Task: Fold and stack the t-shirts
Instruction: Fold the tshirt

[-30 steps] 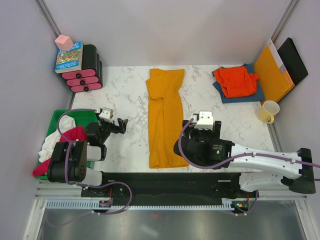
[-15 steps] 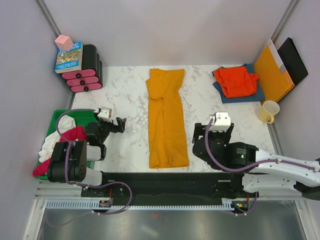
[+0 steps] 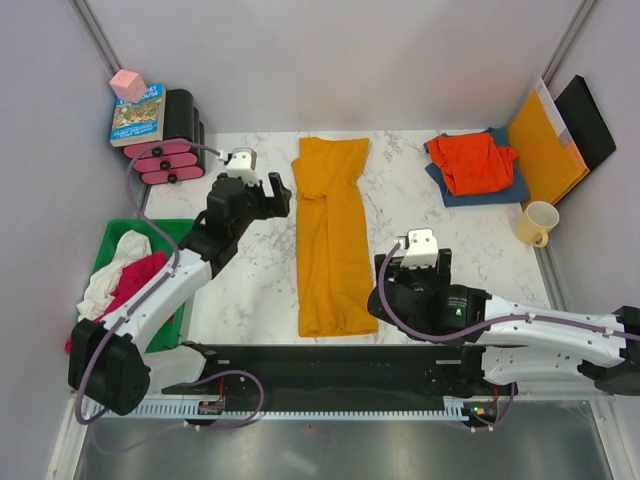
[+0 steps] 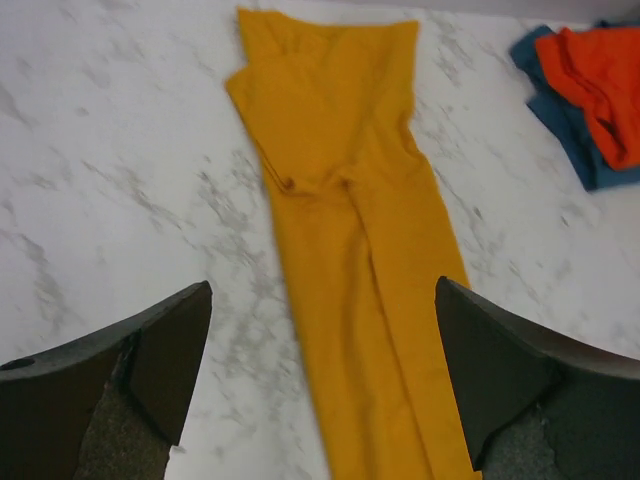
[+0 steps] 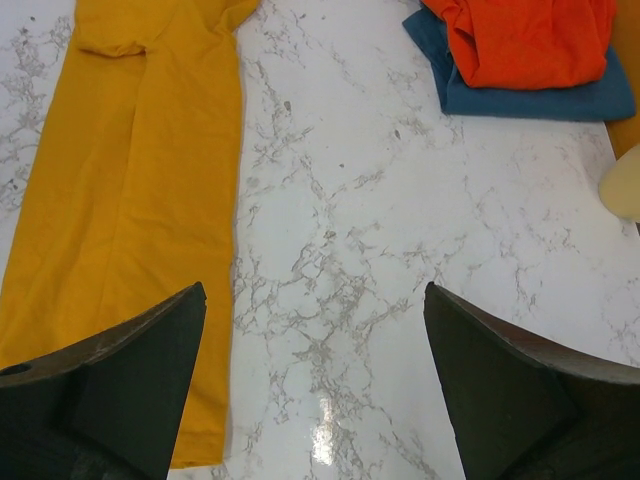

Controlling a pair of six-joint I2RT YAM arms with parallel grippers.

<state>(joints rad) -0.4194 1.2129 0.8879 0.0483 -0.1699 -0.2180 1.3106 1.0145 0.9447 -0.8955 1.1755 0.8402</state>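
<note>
Laundry on the far left first: a green bin (image 3: pixel 110 232) holds the white shirt (image 3: pixel 100 288) and the magenta shirt (image 3: pixel 142 272), both in loose heaps.

Next over, the left gripper (image 3: pixel 276 193) hovers above the desk (image 3: pixel 250 270), fingers spread wide with nothing between them. The mustard shirt (image 3: pixel 335 240) lies just to its right.

That shirt is a narrow strip in the middle of the desk, long axis running near to far, with a tucked sleeve showing toward the far end. The left wrist view has it running up between the open fingers.

The right gripper (image 3: pixel 412 262) sits just right of the strip's near half, also splayed open and empty, with the cloth off to its left.

So the strip lies between the two arms, the left nearer its far end and the right nearer its near hem. The next fold looks to be end over end along that axis.

Far right, the red-orange shirt (image 3: pixel 478 162) rests on the dark blue shirt (image 3: pixel 447 188), well apart from both grippers.
</note>
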